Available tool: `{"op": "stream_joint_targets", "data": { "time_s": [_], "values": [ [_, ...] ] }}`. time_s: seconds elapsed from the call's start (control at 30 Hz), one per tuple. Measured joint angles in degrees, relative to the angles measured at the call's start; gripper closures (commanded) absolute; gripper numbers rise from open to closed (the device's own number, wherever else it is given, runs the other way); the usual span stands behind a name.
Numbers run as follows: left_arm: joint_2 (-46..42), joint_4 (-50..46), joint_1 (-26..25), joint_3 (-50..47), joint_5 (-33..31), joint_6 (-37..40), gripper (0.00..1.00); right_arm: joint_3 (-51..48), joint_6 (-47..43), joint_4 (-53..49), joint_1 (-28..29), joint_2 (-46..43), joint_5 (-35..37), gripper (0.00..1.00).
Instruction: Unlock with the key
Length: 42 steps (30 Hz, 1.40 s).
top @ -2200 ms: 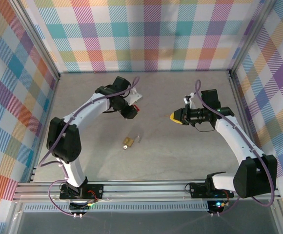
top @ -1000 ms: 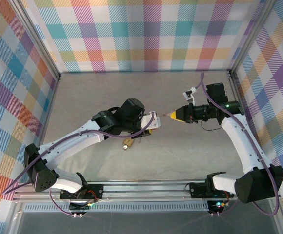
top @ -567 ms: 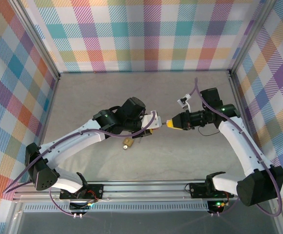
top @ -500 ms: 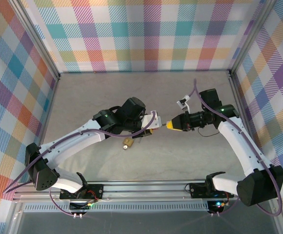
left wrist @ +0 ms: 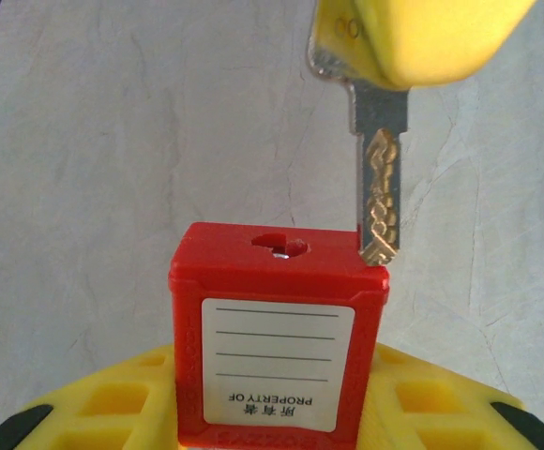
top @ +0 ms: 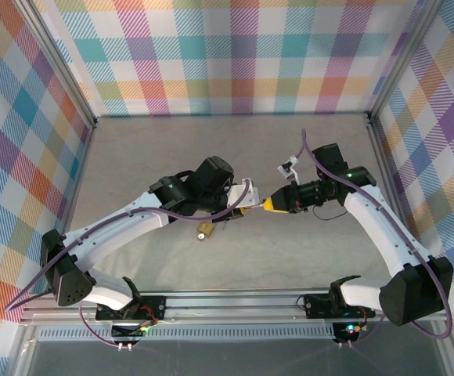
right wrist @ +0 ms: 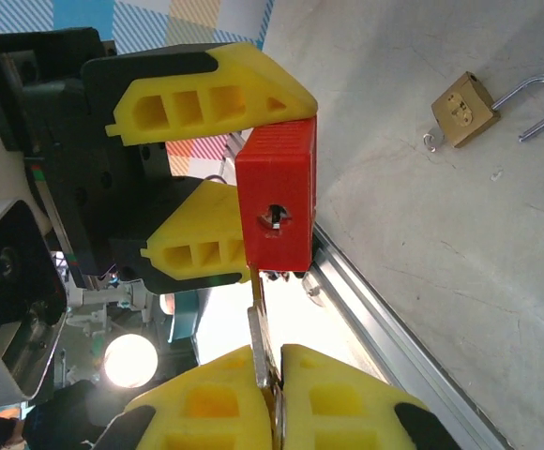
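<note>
1. A red plastic padlock (left wrist: 277, 309) with a white label is clamped between the yellow fingers of the left gripper (top: 242, 206), which is part-way closed around its body, above the grey table (top: 133, 157).
2. A metal key (left wrist: 381, 197) is pinched by its head in the right gripper (right wrist: 267, 375), which is closed tight on it.
3. The key's tip is set against the right edge of the lock's top face, beside the keyhole (left wrist: 279, 246) and not in it.
4. A small brass padlock (right wrist: 463, 108) with its shackle open is seen lying on the table.
</note>
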Motion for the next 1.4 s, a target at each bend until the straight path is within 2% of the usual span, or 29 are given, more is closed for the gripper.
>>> {"op": "stream_joint_targets", "data": {
  "time_s": [0.83, 1.17, 1.4],
  "values": [
    [0.0, -0.9, -1.4, -1.1, -3.9, 1.3, 0.85, 0.0, 3.4, 4.2, 0.0, 3.9, 0.0, 1.00],
    [0.0, 2.3, -2.5, -3.2, -6.8, 1.2, 0.91, -2.4, 5.2, 6.4, 0.0, 4.0, -1.5, 1.00],
    [0.0, 3.6, -4.2, -4.3, -10.5, 1.2, 1.00, -2.8, 6.1, 6.4, 0.1, 5.4, -2.3, 1.00]
  ]
}}
